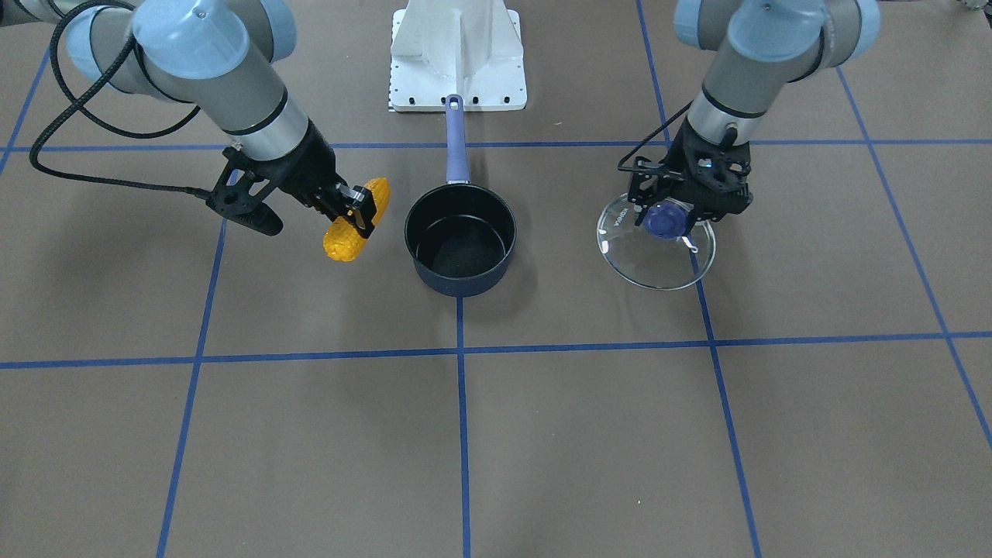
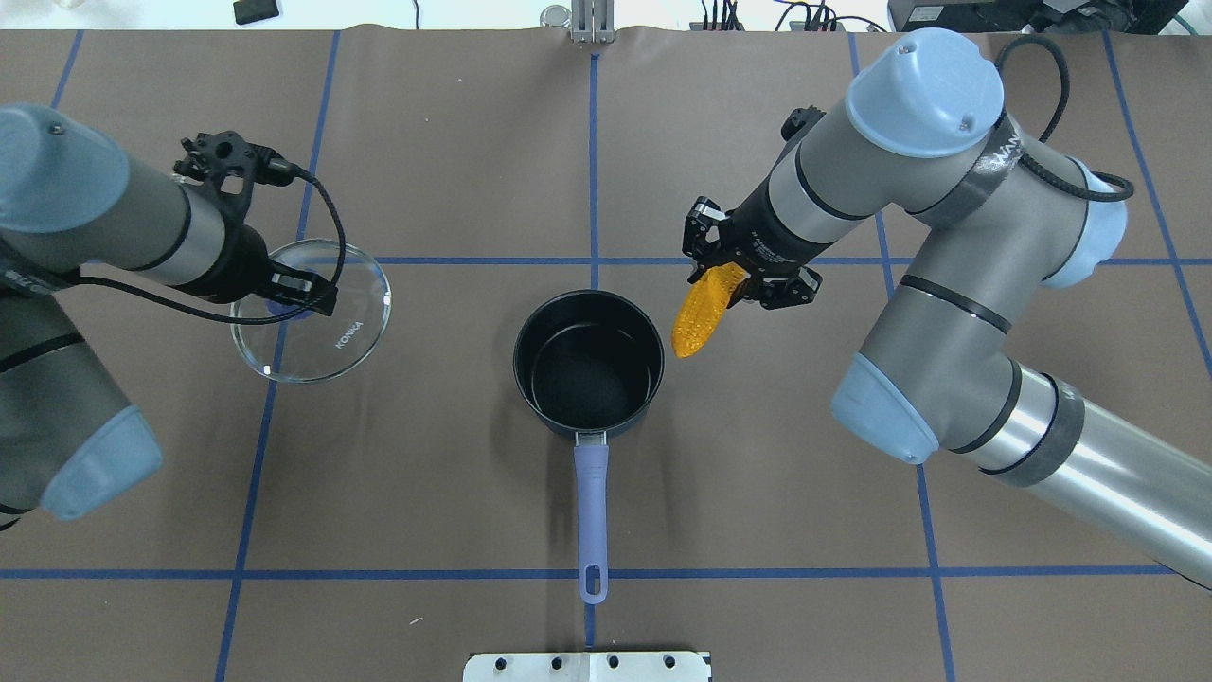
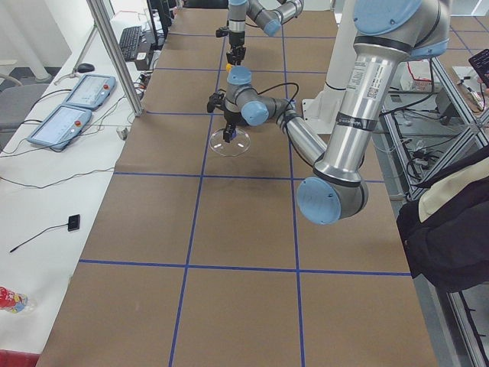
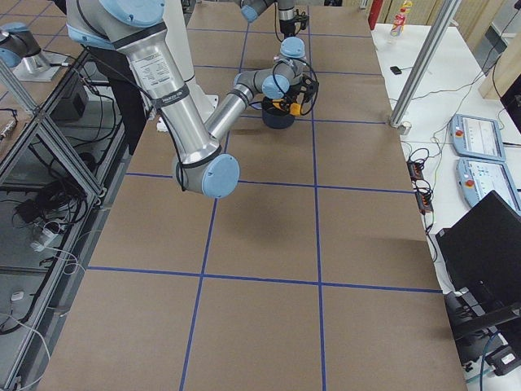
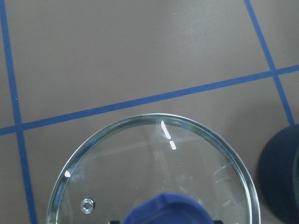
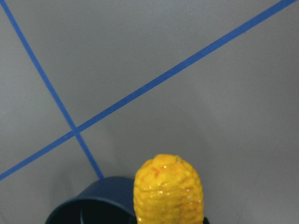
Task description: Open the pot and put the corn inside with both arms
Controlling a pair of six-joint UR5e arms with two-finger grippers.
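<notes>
- On the overhead view's left, my left arm (image 2: 114, 223) is reaching in, and its left claw (image 2: 286, 301) is pinching the blue knob (image 5: 168, 211) of the glass lid (image 2: 327, 332).
- The lid is hanging well apart from the pot, over a blue tape line (image 2: 260, 417). Its rim is off the tabletop (image 2: 426, 474).
- In the middle, the pot (image 2: 588, 365) is standing upright on the tabletop, uncovered, with its black inside showing.
- Its lavender handle (image 2: 591, 493) is pointing straight back toward the white base plate (image 1: 457, 54).
- Just to the right of the pot, the corn (image 2: 701, 317) is hanging tilted in the air, its lower tip pointing down and toward the pot's rim.
- The corn is staying outside the pot. The right wrist view is showing the cob's tip with the dark rim just below and to one side.
- The right claw (image 2: 734, 279) is squeezing the corn around its middle, one finger on each side.
- Farthest right, my right arm (image 2: 947, 313) is bending in from the corner.
</notes>
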